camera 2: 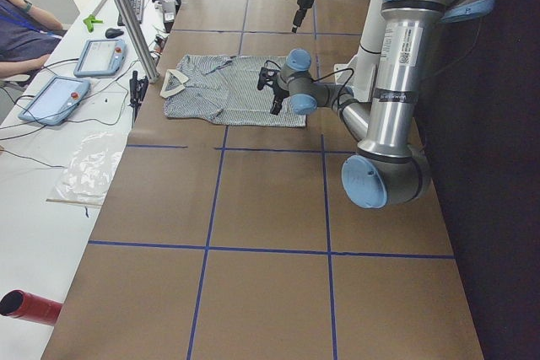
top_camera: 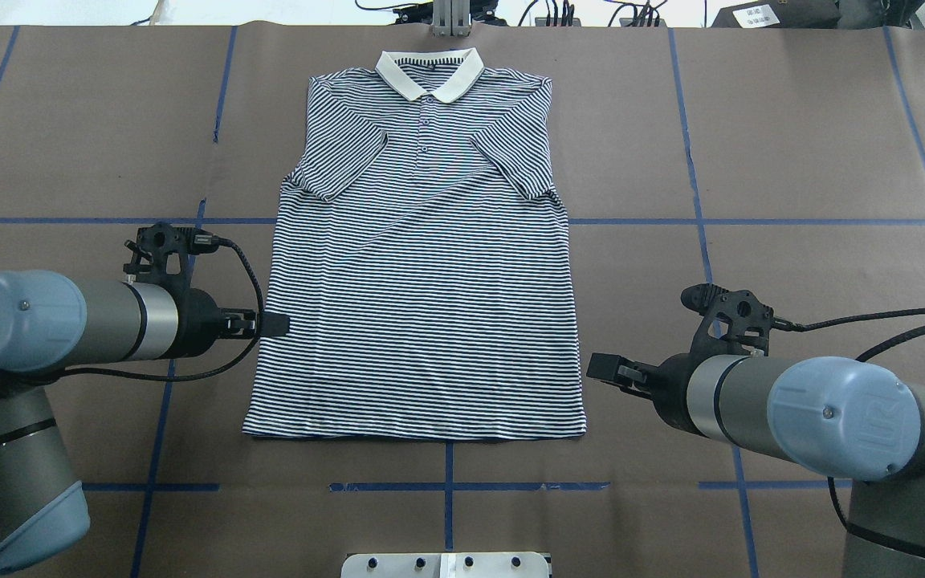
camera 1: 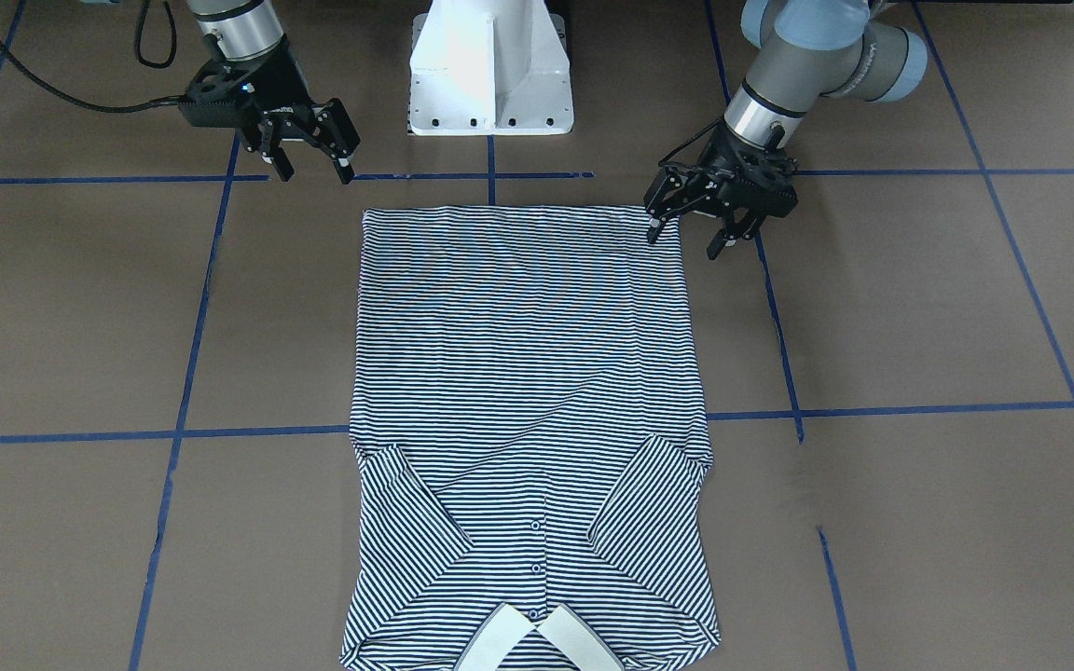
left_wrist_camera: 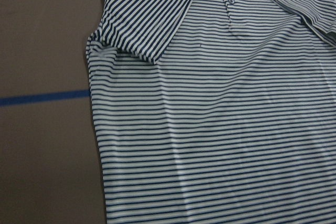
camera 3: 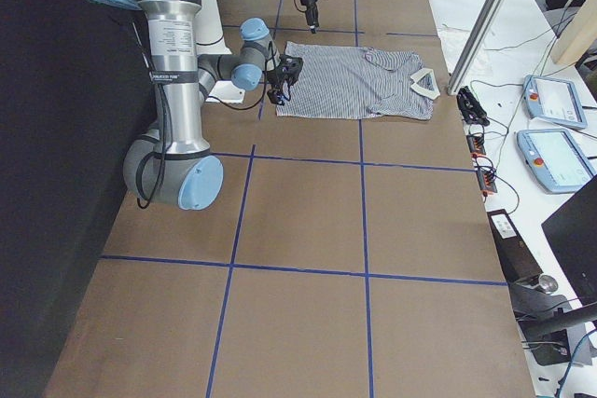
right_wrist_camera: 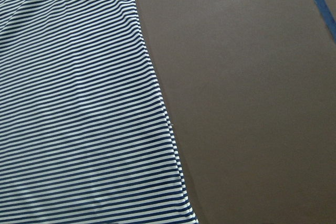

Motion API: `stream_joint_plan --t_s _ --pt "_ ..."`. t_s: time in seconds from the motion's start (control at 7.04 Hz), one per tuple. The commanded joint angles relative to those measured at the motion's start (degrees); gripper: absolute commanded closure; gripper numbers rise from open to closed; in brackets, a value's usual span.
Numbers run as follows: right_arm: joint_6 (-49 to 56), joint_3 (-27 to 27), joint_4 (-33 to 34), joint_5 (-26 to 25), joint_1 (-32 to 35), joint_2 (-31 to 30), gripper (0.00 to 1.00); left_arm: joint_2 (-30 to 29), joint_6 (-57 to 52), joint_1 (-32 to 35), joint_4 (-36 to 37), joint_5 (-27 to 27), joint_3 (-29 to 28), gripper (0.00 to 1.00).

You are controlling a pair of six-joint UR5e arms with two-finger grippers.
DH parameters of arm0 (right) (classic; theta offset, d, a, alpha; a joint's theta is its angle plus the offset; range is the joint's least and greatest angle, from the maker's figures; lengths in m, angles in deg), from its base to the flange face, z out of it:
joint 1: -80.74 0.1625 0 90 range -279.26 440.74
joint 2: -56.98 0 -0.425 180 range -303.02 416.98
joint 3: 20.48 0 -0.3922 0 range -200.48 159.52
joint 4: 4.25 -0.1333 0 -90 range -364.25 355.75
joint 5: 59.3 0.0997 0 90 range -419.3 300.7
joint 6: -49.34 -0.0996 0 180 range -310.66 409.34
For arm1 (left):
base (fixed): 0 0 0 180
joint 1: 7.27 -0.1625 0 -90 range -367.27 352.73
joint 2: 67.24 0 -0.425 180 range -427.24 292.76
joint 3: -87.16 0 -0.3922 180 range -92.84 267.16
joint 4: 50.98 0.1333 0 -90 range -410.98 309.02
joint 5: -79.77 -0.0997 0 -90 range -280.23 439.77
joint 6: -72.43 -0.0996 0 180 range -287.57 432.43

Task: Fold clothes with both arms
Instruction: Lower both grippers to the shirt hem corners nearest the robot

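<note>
Flanking polo shirt (camera 1: pixel 528 354): left gripper (camera 1: pixel 684 240), right gripper (camera 1: pixel 313 173), jaws apart.

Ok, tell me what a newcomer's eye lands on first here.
A striped polo shirt lies flat in the middle of the table, sleeves folded in, cream collar at the far end. The left gripper and right gripper flank its hem end, both open and holding nothing.
</note>
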Motion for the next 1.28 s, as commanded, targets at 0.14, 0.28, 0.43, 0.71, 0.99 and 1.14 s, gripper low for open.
stream_joint_plan --t_s 0.14,0.28,0.43,0.71,0.99,1.14 --pt "-0.6 0.0 0.0 -0.9 -0.7 -0.1 0.05 4.5 9.3 -8.0 0.1 -5.9 0.5 0.37" --pt "-0.6 0.0 0.0 -0.9 -0.7 -0.1 0.05 4.7 9.3 -8.9 0.1 -5.9 0.4 0.37" --pt "-0.6 0.0 0.0 -0.9 -0.7 -0.1 0.05 4.8 9.3 -9.3 0.1 -6.0 0.3 0.37" --pt "-0.6 0.1 0.0 -1.1 -0.7 -0.1 0.05 4.7 11.8 -11.4 0.2 -6.1 0.2 0.48" --pt "-0.6 0.1 0.0 -1.6 -0.7 -0.2 0.04 4.7 11.9 -11.5 0.3 -6.4 0.1 0.51" --pt "-0.6 0.1 0.0 -1.6 -0.7 -0.1 0.04 4.7 11.9 -11.5 0.4 -6.4 0.0 0.51"
